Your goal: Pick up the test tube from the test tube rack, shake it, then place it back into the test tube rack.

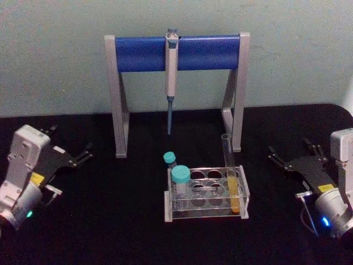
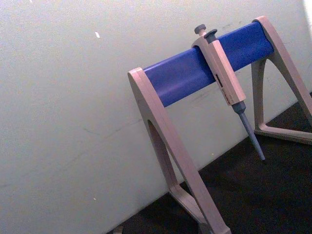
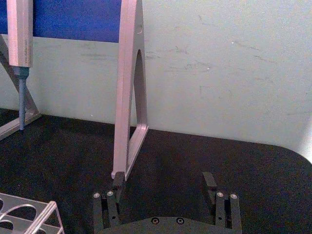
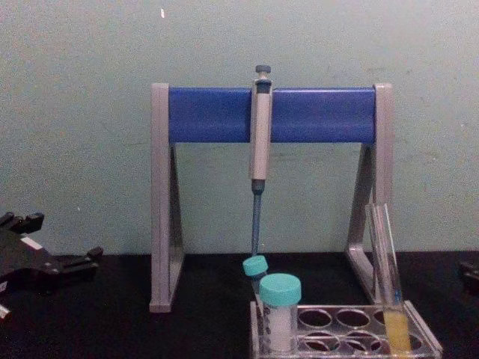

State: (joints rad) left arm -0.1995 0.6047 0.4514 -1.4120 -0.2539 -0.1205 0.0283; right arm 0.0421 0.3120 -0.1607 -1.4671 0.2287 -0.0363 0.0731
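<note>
At the bench's left edge, the left gripper (image 1: 83, 153) sits parked, fingers spread apart and holding nothing, well away from the glassware. Behind the middle of the bench stands the pipette stand (image 1: 120, 99), its blue bar carrying the pipette (image 1: 171, 77) with the tip hanging down. In front of it, towards the bench's front edge, sits the test tube rack (image 1: 244, 194), clear plastic with rows of round holes. Two teal-capped tubes (image 1: 180, 175) occupy its left end. The test tube (image 1: 231, 172) stands in a hole at the rack's right end, leaning slightly, with yellow-orange liquid in its lower part and its open mouth rising well above the top plate. At the bench's right edge, the right gripper (image 1: 277, 155) rests low, its jaws wide apart and empty, pointing inward towards the rack but well apart from it; the right wrist view shows its two fingers (image 3: 209, 181) separated with bare bench between them.

Judging from this, nothing of the task is under way: the tube is seated and untouched. The pick-up, the shake and the return all appear to remain, and the right gripper looks the nearer one to reach the tube.
</note>
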